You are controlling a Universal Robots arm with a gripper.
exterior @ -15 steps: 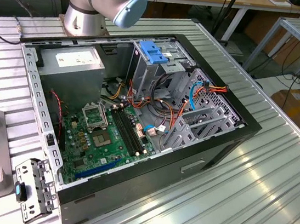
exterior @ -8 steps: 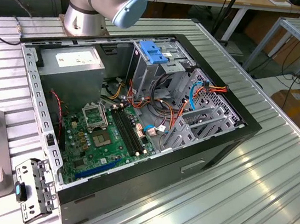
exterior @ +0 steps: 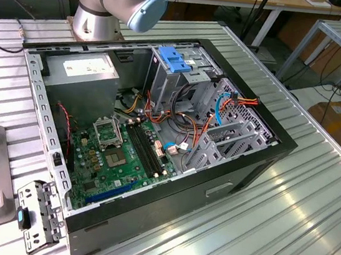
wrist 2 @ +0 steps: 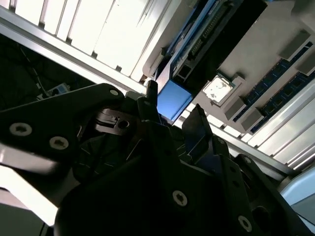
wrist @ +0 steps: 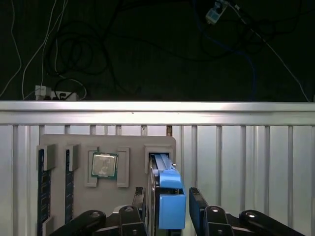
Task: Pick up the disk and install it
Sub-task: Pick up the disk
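The disk (wrist: 171, 206) stands on edge in a slot of a grey parts holder (wrist: 133, 147), its blue carrier frame facing the camera in the first wrist view. My gripper (wrist: 167, 194) straddles it, with one black finger (wrist: 139, 199) on each side and a thin gap showing beside the frame. In the second wrist view the blue edge of the disk (wrist 2: 171, 104) sits between the fingertips (wrist 2: 151, 91) of the open gripper (wrist 2: 173, 101). The open computer case (exterior: 268, 153) lies on the table in the exterior view, with a metal drive cage (exterior: 232, 139) at the exterior view's right.
The holder also carries a processor chip (wrist: 104, 164) and memory sticks (wrist: 43, 187). Just beyond it is the table edge (wrist: 157, 113), with cables on the dark floor. Inside the case are a tall cage with a blue latch (exterior: 174, 62), a power-supply box (exterior: 84, 69) and the motherboard (exterior: 119, 155).
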